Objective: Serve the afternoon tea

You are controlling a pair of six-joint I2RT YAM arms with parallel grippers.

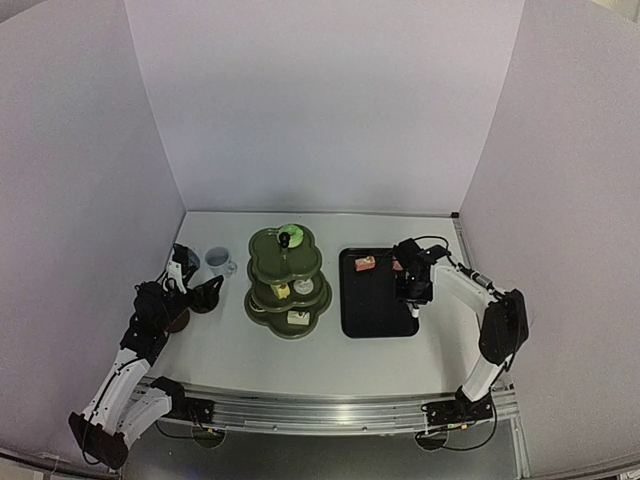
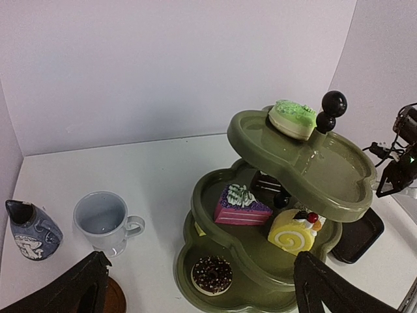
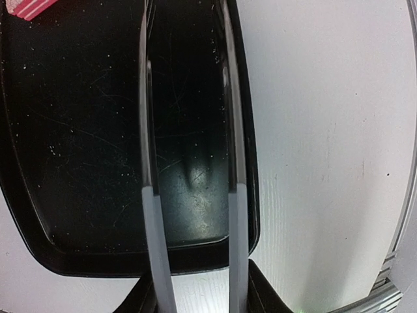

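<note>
Checking the overhead view first: the olive-green three-tier stand sits mid-tabletop. The black tray is just to its right, with one pink cake near the tray's far left corner. The items on the tiers are too small to identify from there.

The left wrist view resolves them:
- Top tier: a green cake beside the black knob.
- Middle tier: a pink-and-purple slice and a yellow roll cake.
- Bottom tier: a chocolate doughnut.

That view also shows a pale blue cup upright to the left of the stand. A darker mushroom-patterned cup sits further left, and a brown coaster lies at the lower edge. The left hand has its fingers wide apart and grips nothing. The stand lies directly ahead of it, not touching, and the pale blue cup is ahead to its left.

The right wrist view shows the right hand clamped on the metal tongs, whose two arms stand apart over the tray floor. There the pink cake shows at the upper left corner, left of the tong arms and not between them.
</note>
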